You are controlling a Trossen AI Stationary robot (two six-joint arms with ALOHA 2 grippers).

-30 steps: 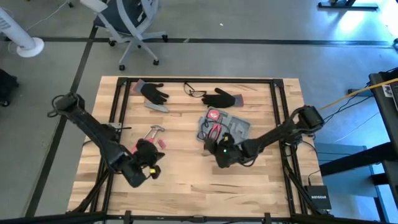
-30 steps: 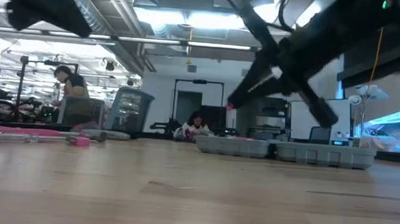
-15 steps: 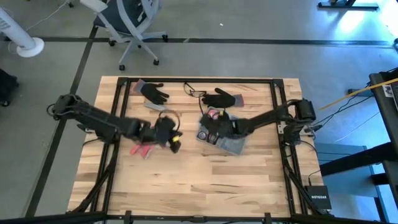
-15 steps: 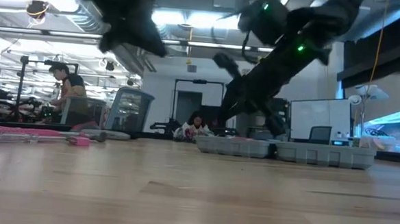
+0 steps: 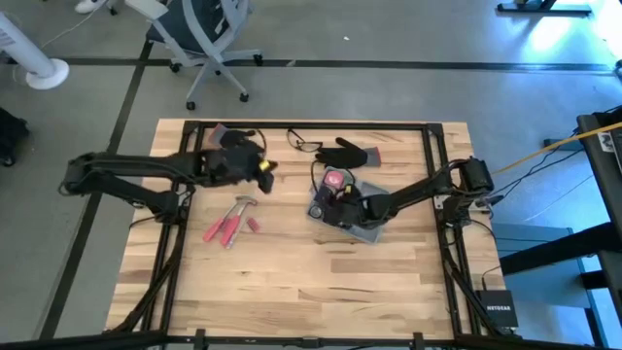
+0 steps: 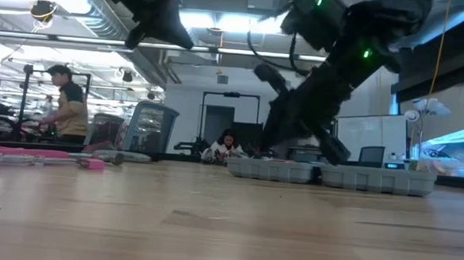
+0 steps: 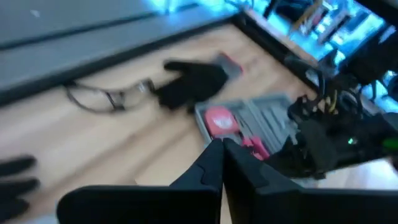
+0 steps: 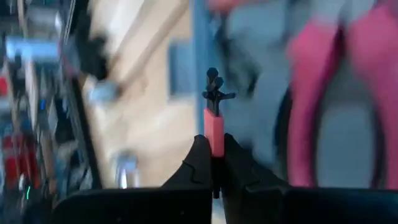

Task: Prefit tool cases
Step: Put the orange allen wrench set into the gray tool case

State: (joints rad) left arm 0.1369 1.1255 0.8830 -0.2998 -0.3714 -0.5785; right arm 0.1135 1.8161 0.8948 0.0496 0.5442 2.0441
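Note:
The grey-blue tool case (image 5: pixel 362 206) lies open on the table, right of centre, with red pliers (image 8: pixel 348 93) and a round red tool (image 5: pixel 335 180) in its slots. My right gripper (image 5: pixel 337 206) hovers over the case's left part, shut on a small red-handled tool (image 8: pixel 213 121). My left gripper (image 5: pixel 260 170) is shut and empty, raised above the left black glove (image 5: pixel 233 144) near the far edge. In the low view the case (image 6: pixel 329 175) shows as a long grey tray. My right gripper (image 8: pixel 213 148) pinches the small tool by its red handle (image 8: pixel 213 129) between the two fingertips. The tool lies along the fingers, and its dark tip (image 8: pixel 213 87) sticks out past them toward the case's grey tray. Whether the tip touches the tray, I cannot tell.
Loose red-handled tools (image 5: pixel 229 220) lie left of centre. A second black glove (image 5: pixel 345 153) and safety glasses (image 5: pixel 303 143) lie by the far edge, just beyond the case. Bare wood covers the near half of the table (image 5: pixel 311 292). One person stands and another sits in the room behind.
My left gripper has swung from the table's near left part toward the far edge and somewhat to the right, ending above the left glove. My right gripper has moved from the case's near side toward the far edge, over the case.

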